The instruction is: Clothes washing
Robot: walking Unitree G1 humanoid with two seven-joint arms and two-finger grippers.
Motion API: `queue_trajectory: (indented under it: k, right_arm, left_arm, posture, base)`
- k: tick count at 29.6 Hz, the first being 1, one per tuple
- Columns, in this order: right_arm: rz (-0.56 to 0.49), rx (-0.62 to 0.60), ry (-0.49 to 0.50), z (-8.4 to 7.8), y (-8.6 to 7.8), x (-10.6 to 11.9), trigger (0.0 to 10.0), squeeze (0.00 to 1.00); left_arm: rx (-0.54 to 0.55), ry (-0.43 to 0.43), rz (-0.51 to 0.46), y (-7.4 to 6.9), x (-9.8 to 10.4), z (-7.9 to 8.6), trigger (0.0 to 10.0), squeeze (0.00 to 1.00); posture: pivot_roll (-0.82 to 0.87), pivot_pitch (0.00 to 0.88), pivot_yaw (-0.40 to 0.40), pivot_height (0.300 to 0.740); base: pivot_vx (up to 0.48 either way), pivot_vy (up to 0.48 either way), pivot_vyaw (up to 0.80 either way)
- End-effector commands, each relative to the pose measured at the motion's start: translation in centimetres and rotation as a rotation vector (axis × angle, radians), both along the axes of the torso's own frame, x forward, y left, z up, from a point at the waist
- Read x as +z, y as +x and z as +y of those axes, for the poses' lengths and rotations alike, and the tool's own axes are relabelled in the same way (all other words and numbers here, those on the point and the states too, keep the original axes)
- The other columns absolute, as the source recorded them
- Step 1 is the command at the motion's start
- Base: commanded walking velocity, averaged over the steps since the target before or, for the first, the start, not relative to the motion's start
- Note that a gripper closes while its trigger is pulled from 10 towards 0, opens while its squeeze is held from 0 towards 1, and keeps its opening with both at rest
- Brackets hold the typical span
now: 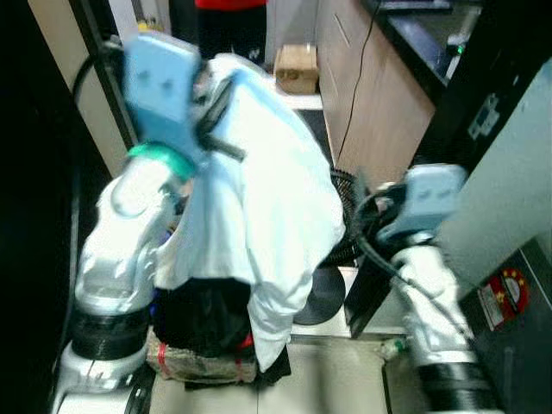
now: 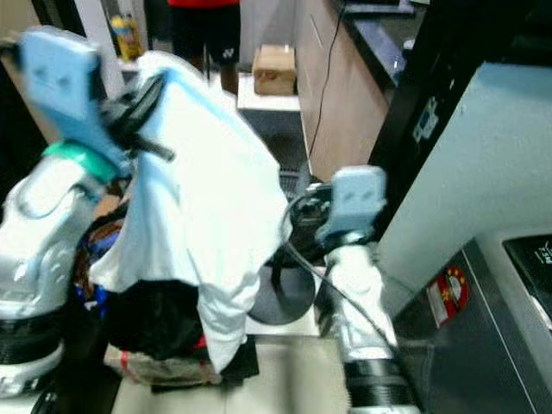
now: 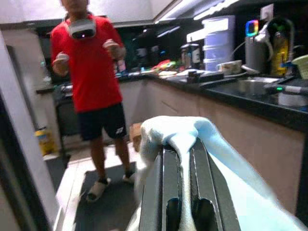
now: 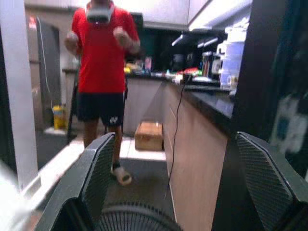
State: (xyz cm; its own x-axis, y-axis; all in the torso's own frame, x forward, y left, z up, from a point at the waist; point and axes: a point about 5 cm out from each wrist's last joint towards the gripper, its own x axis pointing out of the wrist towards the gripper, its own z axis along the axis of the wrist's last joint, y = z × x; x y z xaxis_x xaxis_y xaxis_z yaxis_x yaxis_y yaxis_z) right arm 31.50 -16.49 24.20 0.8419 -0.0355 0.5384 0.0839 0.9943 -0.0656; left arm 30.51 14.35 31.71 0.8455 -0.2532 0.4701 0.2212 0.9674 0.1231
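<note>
My left gripper [image 3: 182, 145] is raised high and shut on a white, pale blue garment [image 1: 269, 207], whose cloth is pinched between the two black fingers [image 3: 166, 187]. The garment hangs down from the gripper [image 1: 220, 129] over a heap of dark clothes [image 1: 203, 315] on a beige bundle at my feet. My right gripper [image 4: 175, 139] stands open with nothing between its fingers, held low at my right side [image 1: 356, 197], beside the garment's edge and above a black fan [image 1: 326, 291].
A person in a red shirt and dark shorts [image 3: 89, 62] stands ahead in the aisle. A cardboard box [image 1: 296, 67] lies on the floor near them. Wooden cabinets [image 1: 379, 103] run along the right, and a grey appliance with a red sticker [image 1: 504, 297] is close on my right.
</note>
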Motion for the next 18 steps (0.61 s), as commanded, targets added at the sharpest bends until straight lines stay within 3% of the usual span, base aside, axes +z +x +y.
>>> queue_trajectory:
  k: [1,5,9,18]
  right_arm:
    - [0.022,0.005,0.008,0.0,-0.2,-0.3,10.0,0.00]
    - [-0.011,0.076,-0.037,0.6,-1.7,0.8,10.0,0.00]
    - [-0.002,0.094,-0.052,0.7,-2.0,0.7,10.0,0.00]
    - [-0.012,0.111,-0.045,1.4,-1.4,2.4,10.0,0.00]
  left_arm:
    - [0.000,0.001,-0.024,-0.6,0.5,-0.1,10.0,0.00]
    - [0.084,0.036,0.044,-1.0,-2.0,1.4,10.0,0.00]
    - [0.111,0.027,0.063,-0.8,-2.5,1.9,10.0,0.00]
    - [0.129,0.069,0.001,0.4,-1.2,0.8,10.0,0.00]
  posture:
    - [0.06,0.000,0.047,0.740]
    - [0.06,0.000,0.034,0.740]
    - [0.06,0.000,0.034,0.740]
    - [0.07,0.000,0.014,0.740]
  base:
    - [0.000,0.000,0.00]
    - [0.000,0.000,0.00]
    - [0.000,0.000,0.00]
    - [0.000,0.000,0.00]
